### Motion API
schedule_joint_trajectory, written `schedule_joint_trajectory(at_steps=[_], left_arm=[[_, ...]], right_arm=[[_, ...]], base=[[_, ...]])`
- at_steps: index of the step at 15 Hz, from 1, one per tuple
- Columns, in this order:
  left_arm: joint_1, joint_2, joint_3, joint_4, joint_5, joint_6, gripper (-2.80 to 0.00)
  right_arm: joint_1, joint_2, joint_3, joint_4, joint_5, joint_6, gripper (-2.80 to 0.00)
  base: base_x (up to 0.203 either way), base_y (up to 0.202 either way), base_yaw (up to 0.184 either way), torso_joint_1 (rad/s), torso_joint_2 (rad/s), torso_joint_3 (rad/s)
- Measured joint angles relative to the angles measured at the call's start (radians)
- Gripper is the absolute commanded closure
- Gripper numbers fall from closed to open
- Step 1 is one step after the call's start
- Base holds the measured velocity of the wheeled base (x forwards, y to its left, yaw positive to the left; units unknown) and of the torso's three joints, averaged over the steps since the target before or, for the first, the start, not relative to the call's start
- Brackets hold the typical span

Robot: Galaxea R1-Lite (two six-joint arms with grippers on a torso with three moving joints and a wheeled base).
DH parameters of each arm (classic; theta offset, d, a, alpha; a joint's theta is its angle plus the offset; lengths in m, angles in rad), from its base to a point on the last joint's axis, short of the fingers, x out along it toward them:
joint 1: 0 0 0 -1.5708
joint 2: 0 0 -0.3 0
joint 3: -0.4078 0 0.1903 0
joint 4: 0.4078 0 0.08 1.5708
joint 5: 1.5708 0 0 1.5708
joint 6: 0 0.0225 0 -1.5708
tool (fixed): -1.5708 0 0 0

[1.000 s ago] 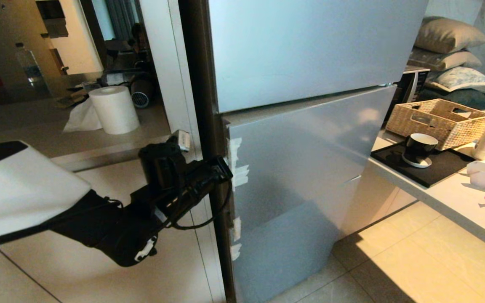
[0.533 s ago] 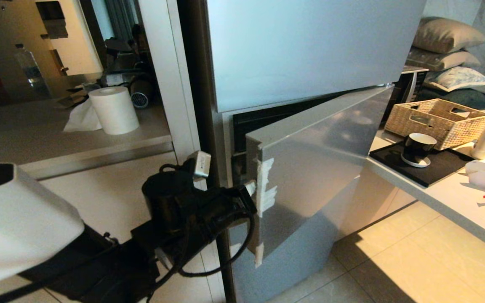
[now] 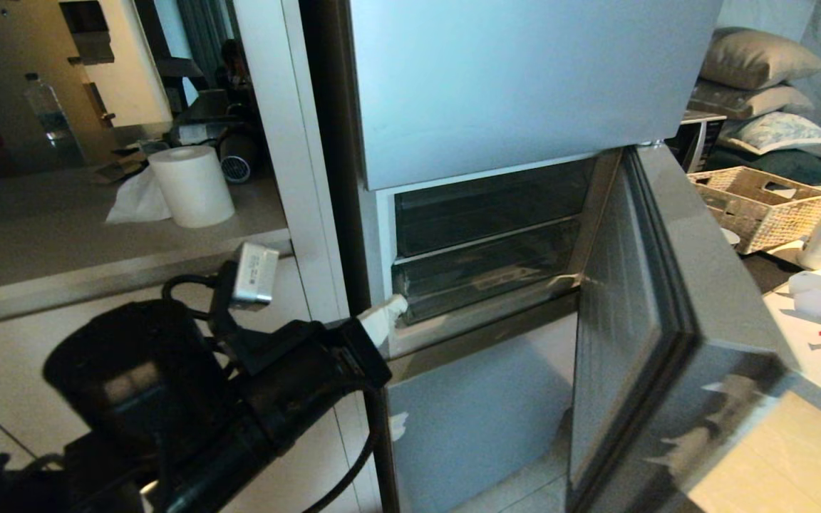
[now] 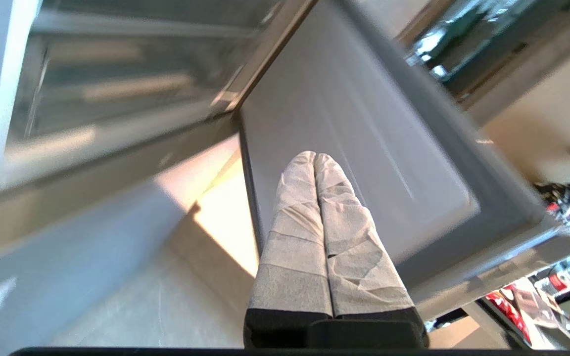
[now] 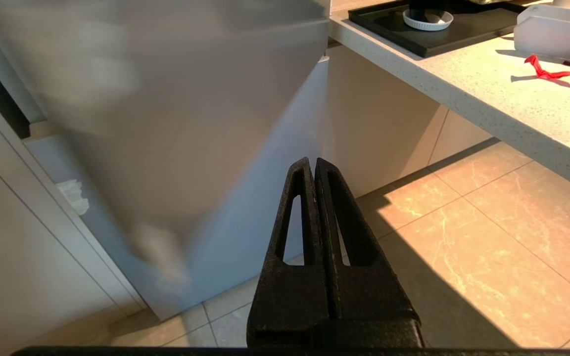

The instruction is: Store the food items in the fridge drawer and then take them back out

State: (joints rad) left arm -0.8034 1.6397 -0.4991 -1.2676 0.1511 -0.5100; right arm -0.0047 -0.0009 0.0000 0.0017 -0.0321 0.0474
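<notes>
Fridge drawer (image 3: 485,285) behind open door (image 3: 631,342)

fridge door (image 3: 667,285): silver-grey | left gripper (image 4: 314,163): white tape | basket (image 3: 767,203): tan woven

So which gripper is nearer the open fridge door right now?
Left. The left gripper is at the fridge opening, beside the open door. The right gripper hangs low over the floor, farther off.
</notes>
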Motion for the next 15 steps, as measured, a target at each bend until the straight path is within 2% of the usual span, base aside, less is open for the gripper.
schedule_joint_trajectory(at_steps=[3,6,8,11,13,15], left_arm=[[0.011,-0.12,-0.017,0.079,0.005,0.126,0.0],[0.017,-0.259,-0.08,0.257,0.035,0.214,0.0],[0.019,-0.368,-0.141,0.443,0.067,0.265,0.0],[0.038,-0.539,-0.198,0.819,0.182,0.333,0.0],[0.125,-0.644,-0.159,1.013,0.231,0.344,0.0],[0.264,-0.747,-0.097,1.09,0.244,0.347,0.0]], right_arm=[[0.0,0.0,0.0,0.0,0.0,0.0,0.0],[0.0,0.0,0.0,0.0,0.0,0.0,0.0],[0.0,0.0,0.0,0.0,0.0,0.0,0.0],[0.0,0.0,0.0,0.0,0.0,0.0,0.0],[0.0,0.0,0.0,0.0,0.0,0.0,0.0],[0.0,0.0,0.0,0.0,0.0,0.0,0.0]], base=[[0.0,0.0,0.0,0.0,0.0,0.0],[0.0,0.0,0.0,0.0,0.0,0.0],[0.0,0.0,0.0,0.0,0.0,0.0],[0.0,0.0,0.0,0.0,0.0,0.0],[0.0,0.0,0.0,0.0,0.0,0.0],[0.0,0.0,0.0,0.0,0.0,0.0]])
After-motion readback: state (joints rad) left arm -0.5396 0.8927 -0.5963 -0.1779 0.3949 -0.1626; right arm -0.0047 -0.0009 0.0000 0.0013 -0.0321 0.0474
